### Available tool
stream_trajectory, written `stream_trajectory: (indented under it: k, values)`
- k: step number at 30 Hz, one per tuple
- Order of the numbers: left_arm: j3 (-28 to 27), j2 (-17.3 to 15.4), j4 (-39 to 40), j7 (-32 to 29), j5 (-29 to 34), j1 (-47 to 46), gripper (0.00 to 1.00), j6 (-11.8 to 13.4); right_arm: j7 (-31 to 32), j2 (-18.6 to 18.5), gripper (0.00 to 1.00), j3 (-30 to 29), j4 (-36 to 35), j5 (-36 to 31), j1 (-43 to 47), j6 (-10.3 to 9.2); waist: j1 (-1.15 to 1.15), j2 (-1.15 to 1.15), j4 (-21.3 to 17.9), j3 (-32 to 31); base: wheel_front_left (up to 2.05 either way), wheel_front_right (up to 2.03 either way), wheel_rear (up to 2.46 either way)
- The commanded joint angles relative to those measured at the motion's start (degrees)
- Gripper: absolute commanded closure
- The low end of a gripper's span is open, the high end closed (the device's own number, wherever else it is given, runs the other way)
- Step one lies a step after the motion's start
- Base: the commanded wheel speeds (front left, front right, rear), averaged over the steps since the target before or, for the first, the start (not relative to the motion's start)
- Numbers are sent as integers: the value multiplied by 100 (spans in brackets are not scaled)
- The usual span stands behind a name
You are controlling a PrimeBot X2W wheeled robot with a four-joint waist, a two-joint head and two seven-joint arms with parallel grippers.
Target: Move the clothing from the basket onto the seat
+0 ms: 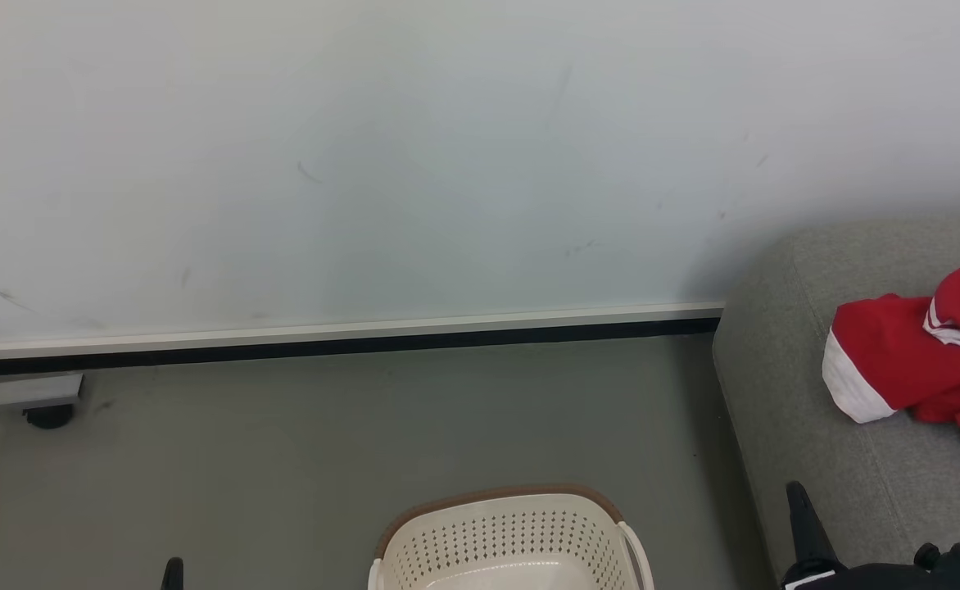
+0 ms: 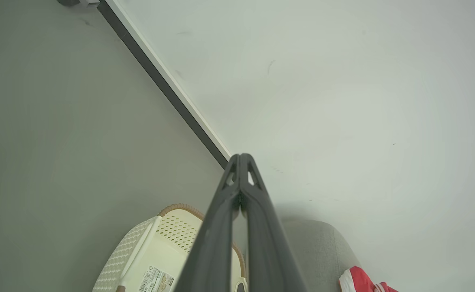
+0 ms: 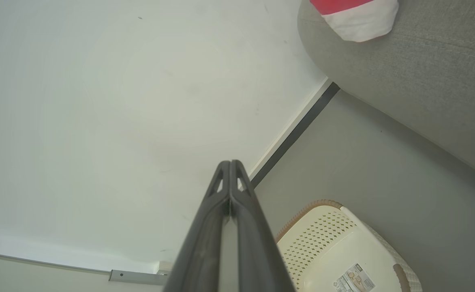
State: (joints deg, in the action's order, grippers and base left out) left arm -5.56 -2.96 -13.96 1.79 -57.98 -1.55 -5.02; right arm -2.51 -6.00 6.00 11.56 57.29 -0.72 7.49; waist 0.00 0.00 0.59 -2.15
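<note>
1. The head view's bottom edge cuts off the near end of the basket.
2. The clothing and the seat both run off the right edge.
3. Of the left gripper a single dark tip clears the bottom edge; the right gripper shows one finger and part of its body.
4. The label on the basket floor has print too small to read.
5. A grey bar with a dark foot is cut off at the left edge; what it is cannot be told.
</note>
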Motion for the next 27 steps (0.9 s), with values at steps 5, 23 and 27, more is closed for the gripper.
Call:
stream_trajectory:
  k: [5, 23, 27]
  values:
    - [-73, -13, 104, -110, -375, -160, 100, -33, 28, -62, 100, -41, -37, 448, -178, 1, 0, 0, -4, 14, 0, 0, 0]
    - [-187, -7, 182, -427, -1415, -237, 100, -45, 77, -112, 100, -124, 52, 1701, -326, 1, 0, 0, -19, 68, 0, 0, 0]
    - [-210, -5, 199, -487, -1614, -251, 100, -48, 81, -122, 100, -140, 68, 1939, -365, 2, 0, 0, -23, 80, 0, 0, 0]
